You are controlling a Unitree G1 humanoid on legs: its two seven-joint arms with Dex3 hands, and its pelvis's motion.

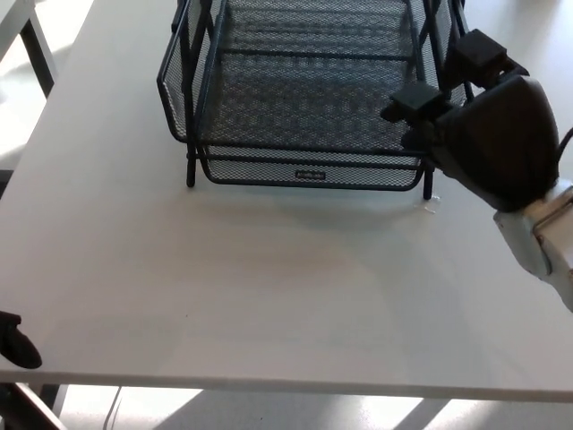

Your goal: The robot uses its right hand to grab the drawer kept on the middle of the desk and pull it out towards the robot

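A black wire-mesh drawer (309, 116) sits in a black metal frame (191, 134) at the far middle of the white desk (269, 287). Its front rim with a small label (309, 175) faces me. My right hand (488, 125) hovers by the drawer's front right corner, fingers (479, 55) spread apart and one fingertip (414, 100) over the mesh near the rim. I see nothing gripped in it. Only a small black part of my left hand (16, 342) shows at the desk's front left edge.
A dark leg of another table (38, 49) stands at the far left, beyond the desk. The desk's front edge (269, 387) runs along the bottom of the view, with bright floor below it.
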